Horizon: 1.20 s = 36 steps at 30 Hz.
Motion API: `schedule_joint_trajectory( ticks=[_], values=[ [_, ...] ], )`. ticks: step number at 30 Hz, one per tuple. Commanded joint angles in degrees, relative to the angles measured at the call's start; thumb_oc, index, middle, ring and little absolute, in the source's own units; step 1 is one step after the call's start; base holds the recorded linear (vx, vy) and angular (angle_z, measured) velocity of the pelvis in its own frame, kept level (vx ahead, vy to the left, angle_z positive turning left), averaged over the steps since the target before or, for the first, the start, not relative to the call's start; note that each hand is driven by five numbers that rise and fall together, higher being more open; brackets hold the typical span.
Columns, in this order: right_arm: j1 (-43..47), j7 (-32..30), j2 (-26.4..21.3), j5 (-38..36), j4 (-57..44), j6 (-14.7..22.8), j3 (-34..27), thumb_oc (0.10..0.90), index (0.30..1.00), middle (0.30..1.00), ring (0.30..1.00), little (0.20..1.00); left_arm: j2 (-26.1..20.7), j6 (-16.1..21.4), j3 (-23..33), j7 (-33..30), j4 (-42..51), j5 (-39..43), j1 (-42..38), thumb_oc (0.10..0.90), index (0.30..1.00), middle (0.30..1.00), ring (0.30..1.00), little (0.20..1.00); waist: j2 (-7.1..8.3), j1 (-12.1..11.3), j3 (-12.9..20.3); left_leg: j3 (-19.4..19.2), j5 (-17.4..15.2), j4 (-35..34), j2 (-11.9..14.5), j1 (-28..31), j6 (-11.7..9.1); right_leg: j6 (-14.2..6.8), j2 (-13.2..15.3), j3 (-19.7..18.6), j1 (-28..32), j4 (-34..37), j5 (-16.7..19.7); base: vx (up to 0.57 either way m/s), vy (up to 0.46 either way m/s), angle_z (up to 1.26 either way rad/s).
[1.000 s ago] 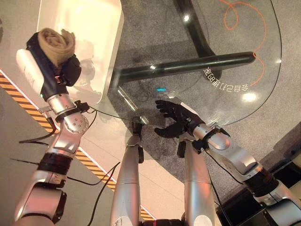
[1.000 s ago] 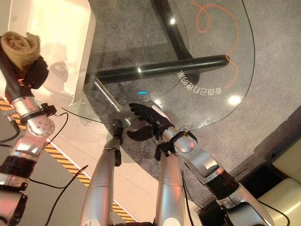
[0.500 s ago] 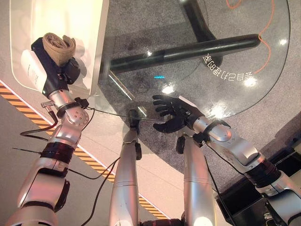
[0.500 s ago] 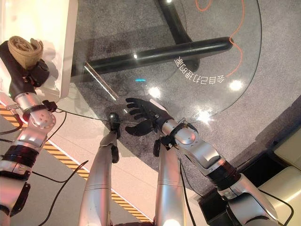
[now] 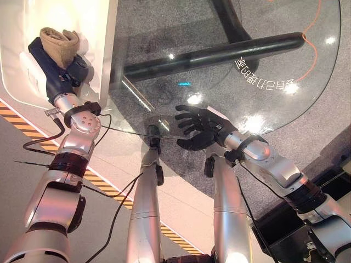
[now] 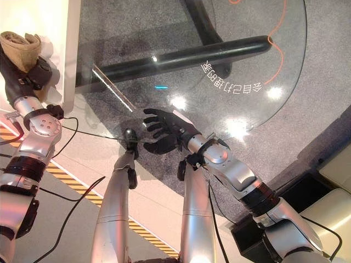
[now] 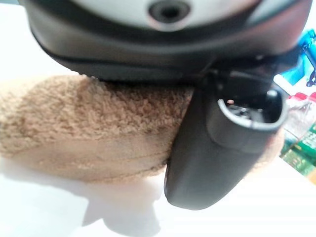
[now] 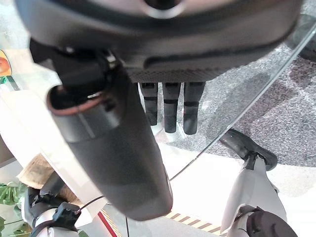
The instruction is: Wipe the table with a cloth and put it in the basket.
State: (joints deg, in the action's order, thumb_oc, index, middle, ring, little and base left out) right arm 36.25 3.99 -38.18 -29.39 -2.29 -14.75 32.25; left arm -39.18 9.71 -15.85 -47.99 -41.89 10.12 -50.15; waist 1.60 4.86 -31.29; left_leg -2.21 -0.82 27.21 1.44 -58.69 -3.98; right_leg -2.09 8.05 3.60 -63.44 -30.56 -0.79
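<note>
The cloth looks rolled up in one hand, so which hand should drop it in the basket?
The left hand. Its fingers are curled round the cloth, held over the white basket. The right hand is open and holds nothing, out at the glass table's near edge, away from the basket.

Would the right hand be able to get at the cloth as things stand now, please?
Probably not: the cloth is clasped in the left hand over the white basket, while the right hand hangs open by the glass table's near edge, well apart.

Grey carpet (image 5: pixel 164 22) seen thru glass; striped tape (image 5: pixel 104 189) laid on floor; orange printed line curled.
</note>
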Motion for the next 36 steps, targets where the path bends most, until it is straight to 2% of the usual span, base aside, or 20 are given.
schedule_joint_trajectory(
  ticks=[1,14,22,36],
  values=[
    [-1.40,0.77,1.03,-0.77,-2.37,2.80,1.59,0.800,0.900,0.900,0.900,0.900,-3.76,2.37,2.03,-1.00,0.47,1.16,-1.57,0.800,0.900,0.900,0.900,0.900,-0.88,0.42,1.49,-5.37,0.10,0.36,-5.31,-1.16,3.04,-1.15,-6.28,-0.79,2.16,8.23,4.23,0.00,0.000,0.00],
    [-2.17,0.77,2.11,0.42,-2.80,3.01,0.60,0.800,0.900,0.900,0.900,0.900,-3.83,0.75,1.93,0.85,0.26,0.07,-1.83,0.800,0.900,0.900,0.900,0.900,-0.98,0.42,1.49,-5.39,0.50,-1.00,-5.17,0.87,3.02,-1.12,-5.99,-0.28,4.15,9.60,4.29,-0.02,-0.023,0.00],
    [-3.49,0.47,2.11,1.04,-4.20,3.09,0.30,0.800,0.900,0.900,0.900,0.900,-4.85,1.26,3.00,-0.05,0.81,1.49,0.11,0.800,0.900,0.900,0.900,0.900,-1.40,0.01,1.49,-5.01,0.47,-1.81,-5.11,3.37,2.80,-1.19,-5.35,0.42,6.80,10.13,3.69,-0.01,-0.026,0.01],
    [-7.05,0.10,2.82,2.43,-7.56,1.92,-1.47,0.800,0.900,0.900,0.900,0.900,-5.85,1.59,6.77,6.58,5.09,2.52,5.56,0.800,0.900,0.900,0.900,0.900,-1.94,-1.21,1.49,-4.16,-0.23,-2.16,-5.48,7.93,3.11,-0.97,-4.69,1.95,11.74,9.92,2.32,0.00,-0.033,0.01]
  ],
)
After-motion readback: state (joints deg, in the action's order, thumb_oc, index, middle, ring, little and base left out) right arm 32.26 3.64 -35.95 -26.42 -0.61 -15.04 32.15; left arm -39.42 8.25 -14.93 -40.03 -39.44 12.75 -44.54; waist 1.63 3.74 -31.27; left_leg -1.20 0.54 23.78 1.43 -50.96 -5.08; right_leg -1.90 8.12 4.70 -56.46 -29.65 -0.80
